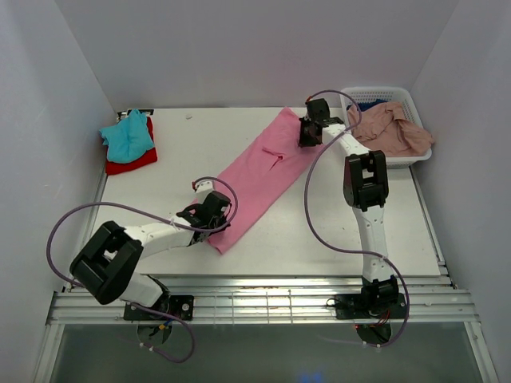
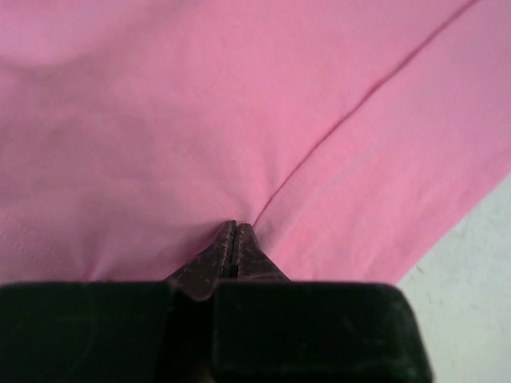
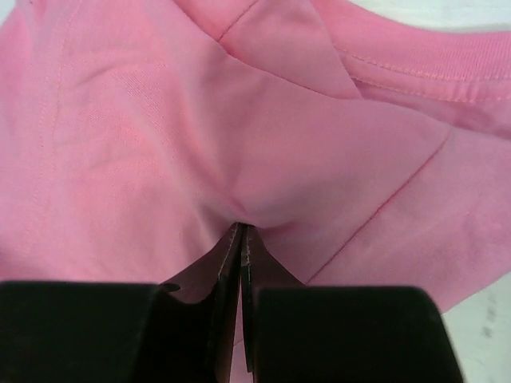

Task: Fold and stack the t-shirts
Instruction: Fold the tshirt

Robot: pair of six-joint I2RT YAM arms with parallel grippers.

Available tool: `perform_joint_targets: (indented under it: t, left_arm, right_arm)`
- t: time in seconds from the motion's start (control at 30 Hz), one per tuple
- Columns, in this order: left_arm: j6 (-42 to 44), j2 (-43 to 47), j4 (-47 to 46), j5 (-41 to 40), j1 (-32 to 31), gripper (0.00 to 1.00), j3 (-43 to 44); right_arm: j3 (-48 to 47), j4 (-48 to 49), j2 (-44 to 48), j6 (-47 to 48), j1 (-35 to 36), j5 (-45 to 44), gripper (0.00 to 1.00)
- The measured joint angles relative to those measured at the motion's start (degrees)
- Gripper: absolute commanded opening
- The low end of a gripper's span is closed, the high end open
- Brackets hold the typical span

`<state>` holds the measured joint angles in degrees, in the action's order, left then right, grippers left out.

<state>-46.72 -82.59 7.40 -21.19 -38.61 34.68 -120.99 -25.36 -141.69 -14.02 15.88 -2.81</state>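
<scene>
Across the middle of the worktop [image 1: 335,231] our pink shirt [image 1: 263,179] lies as a long narrow strip, apparently already folded lengthwise. We have the left pincer [image 1: 209,217] clamped shut on its near end and the right pincer [image 1: 310,132] clamped shut on its far end, by the collar. At the far left a teal shirt [image 1: 128,134] sits on a red shirt [image 1: 136,162]; we judge those two stacked, though the teal looks rumpled. A salmon shirt [image 1: 391,132] and a dark blue shirt [image 1: 369,105] lie in the basket [image 1: 399,94]. Left for us: folding pink crosswise, stacking it, then those two.
</scene>
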Motion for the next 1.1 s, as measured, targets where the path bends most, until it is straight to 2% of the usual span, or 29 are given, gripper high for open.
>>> perform_joint_targets:
  t: [0.23, 0.43, 0.53, 0.67, 0.77, 0.87, 1.0, 1.1]
  left_arm:
    - [-6.62, 4.37, 4.42, 7.41, -4.81, 0.0, -1.9]
    - [-9.81, 3.45, 2.47, 11.41, -12.13, 0.0, -1.92]
    - [-9.29, 2.23, 2.47, 11.41, -15.98, 0.0, -0.37]
    - [-4.83, 1.01, 3.89, 10.29, -17.97, 0.0, 5.03]
    - [1.36, -2.05, 5.27, 6.84, -17.7, 0.0, 16.55]
    - [9.18, -7.87, 3.63, 4.55, -15.76, 0.0, 31.82]
    - [18.29, -12.81, -3.54, 7.45, -7.41, 0.0, 41.46]
    - [23.67, -20.48, -5.29, 11.93, 0.79, 0.0, 48.57]
  right_arm:
    - [0.85, 9.66, -2.21, -4.55, 0.0, 12.28, 0.08]
    - [0.44, 16.72, -4.61, -8.46, -0.37, 21.73, 0.12]
    - [1.03, 20.76, -4.98, -10.34, -0.76, 25.73, 0.17]
    - [5.79, 25.73, -1.57, -10.38, -2.14, 26.88, 0.21]
    - [10.8, 25.9, 5.64, -8.94, -3.69, 25.18, 0.27]
    - [16.41, 25.79, 17.9, -6.54, -4.96, 22.1, 0.31]
    - [23.19, 26.38, 38.1, -4.13, -5.6, 19.3, 0.29]
    - [29.66, 26.16, 50.53, -2.01, -4.2, 18.67, 0.1]
